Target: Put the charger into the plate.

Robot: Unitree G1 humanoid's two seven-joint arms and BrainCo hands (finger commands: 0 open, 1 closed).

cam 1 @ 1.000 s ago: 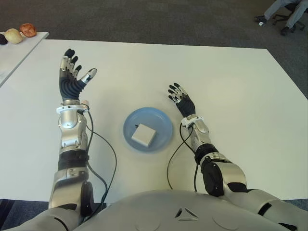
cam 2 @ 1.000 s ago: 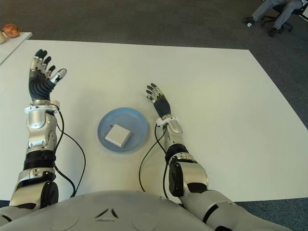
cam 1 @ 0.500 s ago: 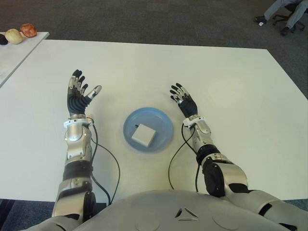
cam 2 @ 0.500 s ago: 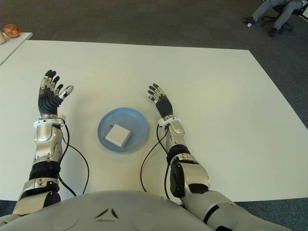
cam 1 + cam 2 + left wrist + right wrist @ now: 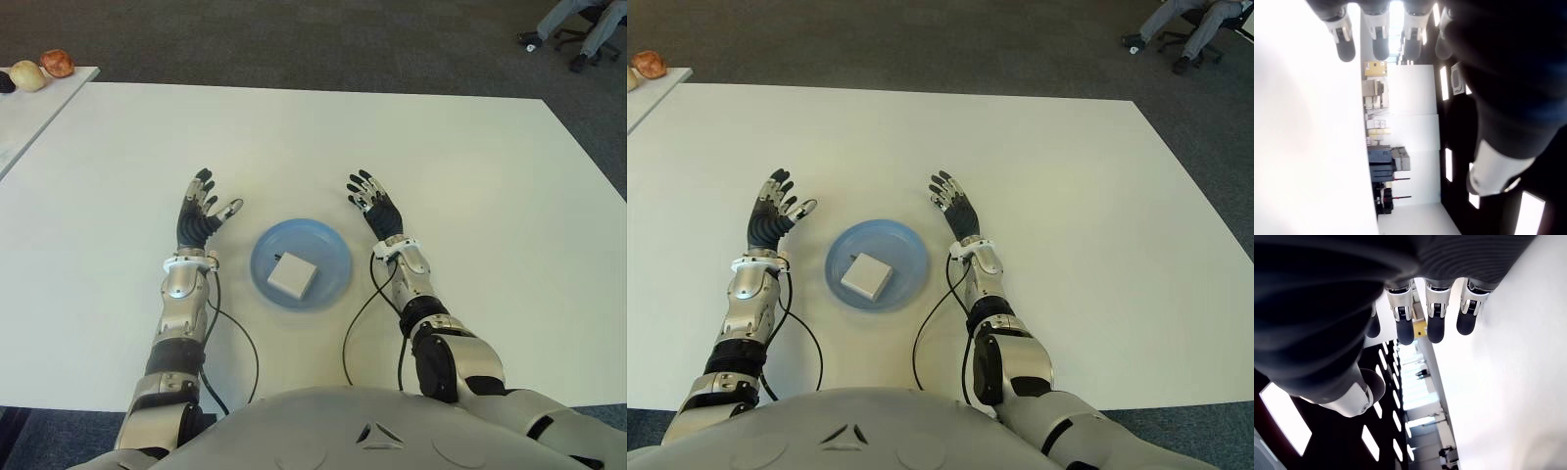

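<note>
A white square charger [image 5: 292, 275] lies inside the blue plate [image 5: 328, 242] near the table's front middle. My left hand [image 5: 201, 211] is just left of the plate, palm facing inward, fingers [image 5: 1376, 29] spread and holding nothing. My right hand [image 5: 371, 201] shows just right of the plate, also palm facing inward with its fingers [image 5: 1434, 316] stretched out and empty. Neither hand touches the plate or the charger.
The white table [image 5: 470, 176] stretches wide around the plate. A second table [image 5: 29, 113] at the far left carries a few round fruit-like objects [image 5: 57, 62]. A person's legs and an office chair [image 5: 578, 29] show at the far right on the dark carpet.
My left arm has drawn back and swung inward, from far left of the plate to right beside it. The right hand has barely moved. The charger stays in the plate.
</note>
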